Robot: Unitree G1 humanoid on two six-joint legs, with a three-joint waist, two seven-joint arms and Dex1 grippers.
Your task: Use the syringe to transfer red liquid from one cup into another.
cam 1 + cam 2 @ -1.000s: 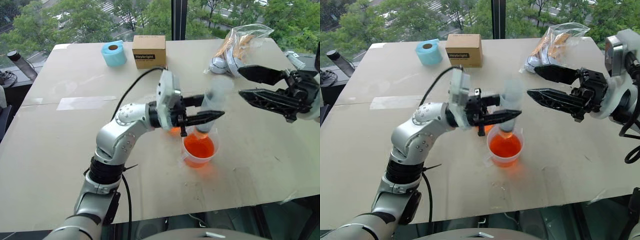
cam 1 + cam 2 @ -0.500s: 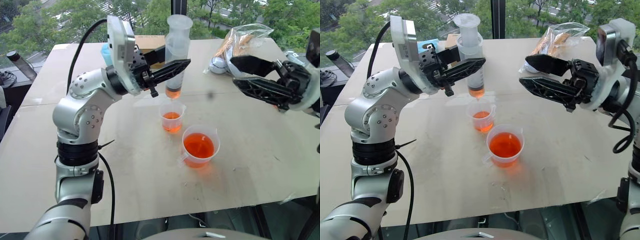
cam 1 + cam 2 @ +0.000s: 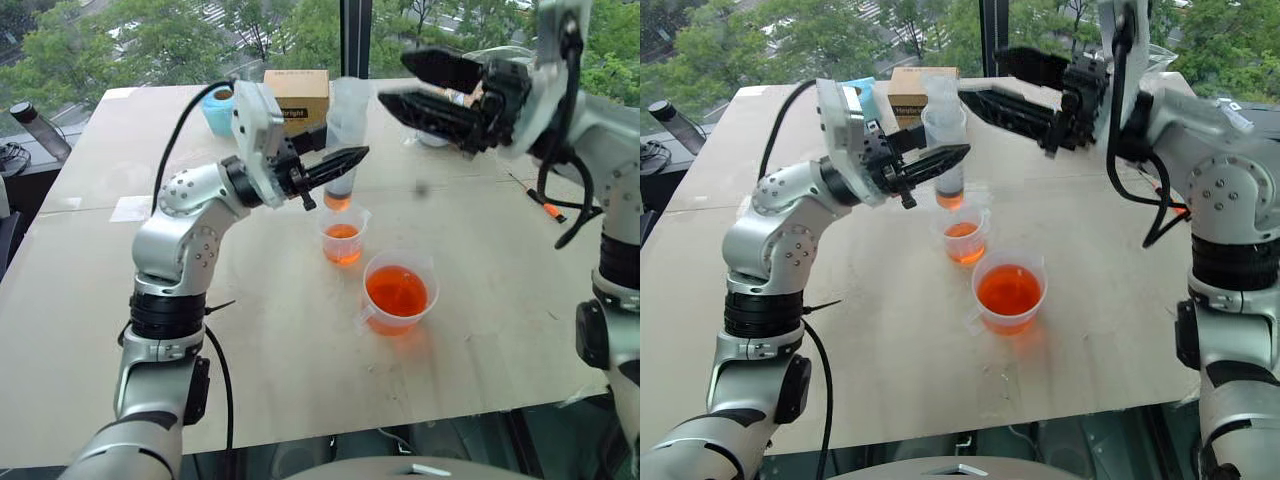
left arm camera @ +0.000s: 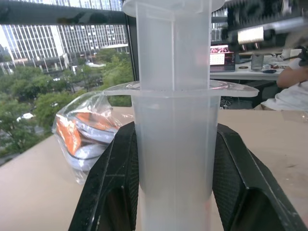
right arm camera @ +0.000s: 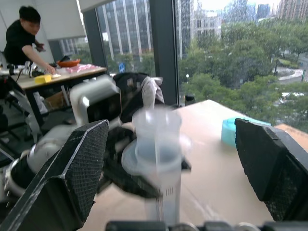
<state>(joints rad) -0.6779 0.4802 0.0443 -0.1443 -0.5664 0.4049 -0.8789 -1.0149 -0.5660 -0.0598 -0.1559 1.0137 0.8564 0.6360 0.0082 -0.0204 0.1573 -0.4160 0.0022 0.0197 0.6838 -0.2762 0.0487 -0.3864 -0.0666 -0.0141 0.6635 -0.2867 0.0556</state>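
Observation:
My left gripper [image 3: 340, 158] is shut on the barrel of the syringe [image 3: 343, 135], which stands upright with a little red liquid [image 3: 337, 201] in its nozzle end. The nozzle hangs just above the smaller clear cup [image 3: 343, 238], which holds some red liquid. In front and to the right of it stands the wider beaker [image 3: 398, 293], with more red liquid in it. My right gripper [image 3: 393, 77] is open, level with the syringe's top and just right of it. In the left wrist view the syringe [image 4: 175, 144] sits between the black fingers [image 4: 113, 192].
A brown box [image 3: 298, 92] and a blue tape roll [image 3: 215, 104] stand at the table's far side behind the syringe. A plastic bag [image 4: 82, 134] lies far right. An orange-tipped pen [image 3: 545, 208] lies on the right. A person [image 5: 24, 33] works at a distant desk.
My left gripper carried the syringe out of the wider beaker and over the smaller cup, then lowered it a little. My right gripper swung up and left, close to the syringe's top.

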